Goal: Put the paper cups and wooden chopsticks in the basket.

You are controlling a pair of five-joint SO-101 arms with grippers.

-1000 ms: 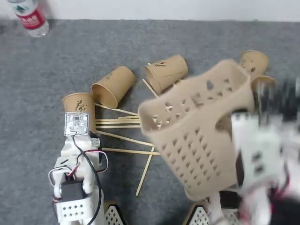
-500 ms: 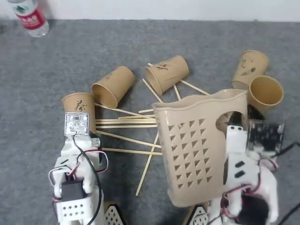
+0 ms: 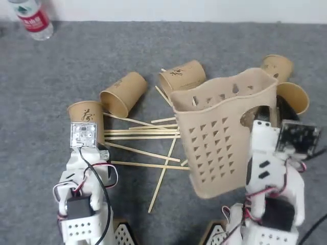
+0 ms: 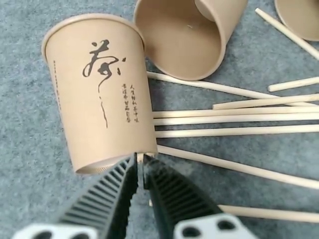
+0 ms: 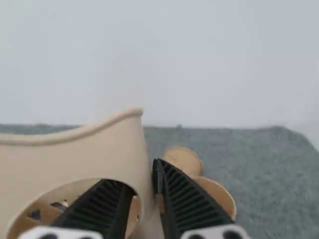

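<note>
A beige plastic basket [image 3: 219,140] hangs tilted over the right side of the mat, its rim [image 5: 75,134] facing away. My right gripper [image 5: 139,174] is shut on the wall beside the handle hole. My left gripper [image 4: 139,163] is shut, its tips touching the base edge of a paper cup [image 4: 99,94], which is at the left of the mat [image 3: 86,111]. Two more cups lie on their sides [image 3: 124,93] [image 3: 181,77]. Behind the basket are two more cups [image 3: 277,67] [image 3: 295,97]. Several wooden chopsticks [image 3: 138,133] lie scattered between the left arm [image 3: 84,168] and the basket.
A plastic bottle with a red label [image 3: 31,18] stands at the back left corner. The grey mat [image 3: 102,46] is bare across the back and far left. Both arm bases stand at the front edge.
My right arm has swung the basket from a blurred tilt over the centre to a more upright pose farther right and back. The left arm and the cups have not moved.
</note>
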